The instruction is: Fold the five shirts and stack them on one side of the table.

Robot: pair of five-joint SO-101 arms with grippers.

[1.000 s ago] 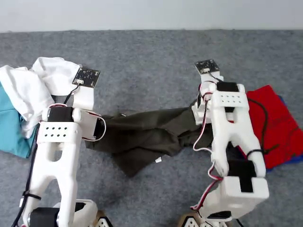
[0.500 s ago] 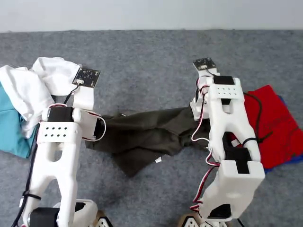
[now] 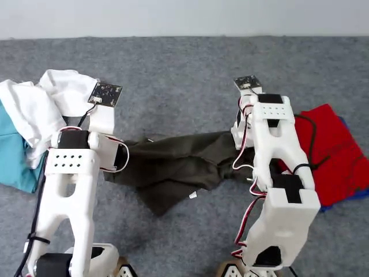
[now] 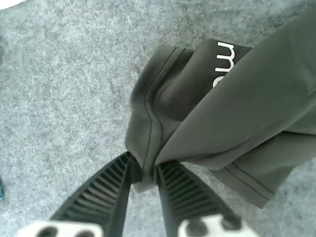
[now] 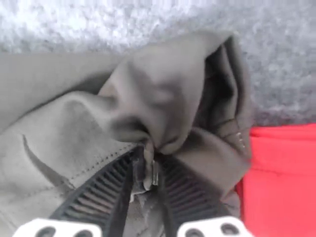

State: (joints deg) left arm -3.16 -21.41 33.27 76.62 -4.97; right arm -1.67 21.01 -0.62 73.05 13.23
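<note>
A fold of the dark olive shirt [image 4: 237,113] carried white lettering [image 4: 224,54] in the left wrist view, cut off by the crease so that it could not be made out whole. In the high view a small white tag [image 3: 192,195] sat at the shirt's lower hem, too small to read.

The shirt lay crumpled and stretched across the middle of the grey table [image 3: 173,69], between the two arms, with its stitched hems showing. The left gripper [image 4: 143,174] was clenched on a bunched hem at the shirt's left end, its black ribbed fingers [image 4: 106,190] pinching the cloth. The right gripper [image 5: 146,170] was clamped likewise on a gathered fold at the right end, just beside a red shirt [image 3: 334,150].

That red shirt lay flat at the right of the frame on something blue [image 3: 360,195]. At the upper left a white shirt [image 3: 40,98] was heaped, overlapping a teal shirt [image 3: 11,156] at the left edge.
</note>
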